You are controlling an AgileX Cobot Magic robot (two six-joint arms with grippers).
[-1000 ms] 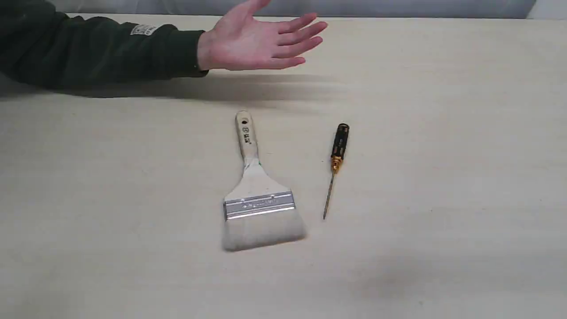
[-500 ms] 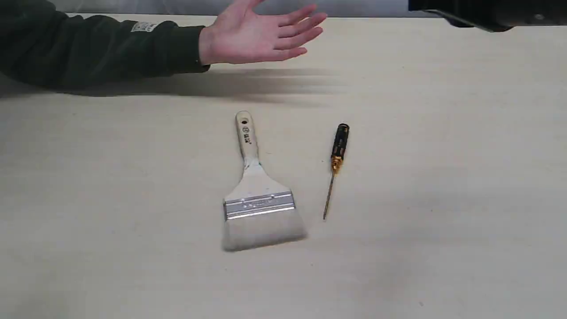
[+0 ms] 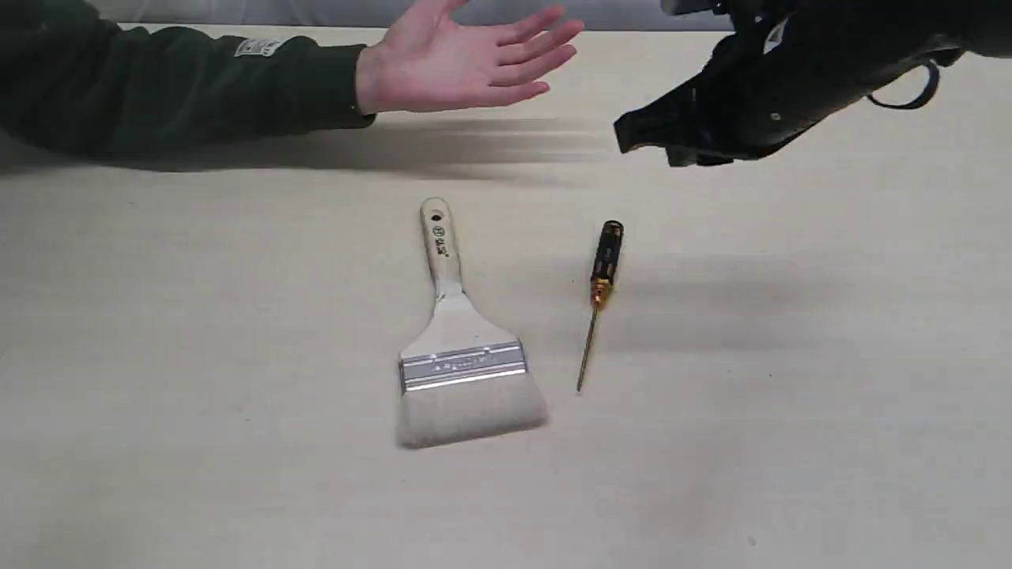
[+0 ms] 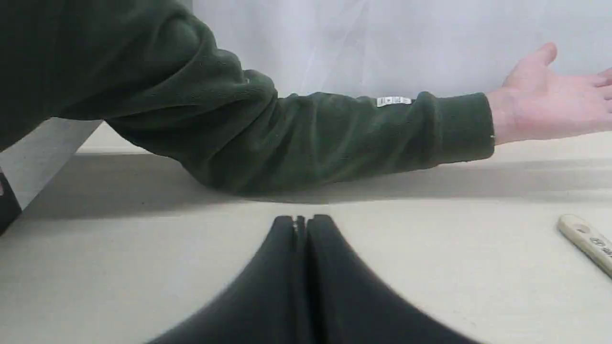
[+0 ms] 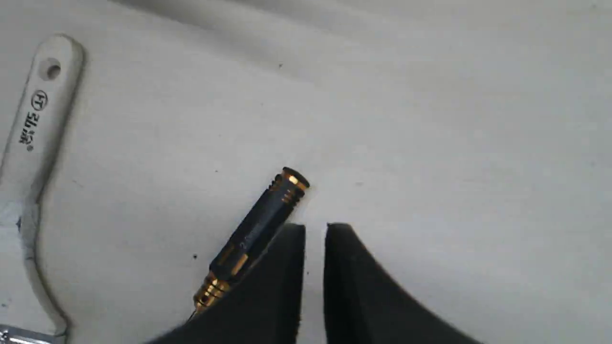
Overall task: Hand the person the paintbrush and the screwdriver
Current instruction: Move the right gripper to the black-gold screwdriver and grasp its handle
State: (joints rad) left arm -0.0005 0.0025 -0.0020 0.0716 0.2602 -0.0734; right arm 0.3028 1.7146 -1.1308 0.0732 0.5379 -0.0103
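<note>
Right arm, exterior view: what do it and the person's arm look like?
Right arm: bulky black housing, a black cable loop, a small white tag. Right hand: two black tapering fingers. Person's arm: dark green sleeve with a white label patch, bare light skin beyond the cuff.

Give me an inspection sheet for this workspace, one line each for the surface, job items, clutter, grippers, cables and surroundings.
Surface: pale beige tabletop, bare apart from shadows.
Job's things: wide flat paintbrush with a pale wooden handle and silver ferrule, lying flat. Slim black-and-gold screwdriver lying beside it, not touching. Person's bare hand in a dark green sleeve, palm open and empty, at the far side.
Clutter: nothing seen.
Grippers: left gripper shut and empty, high over the table. Right gripper open by a narrow gap, empty, above the screwdriver's handle.
Cables: thin dark loop on the right arm, off the table.
Surroundings: plain pale grey backdrop.
</note>
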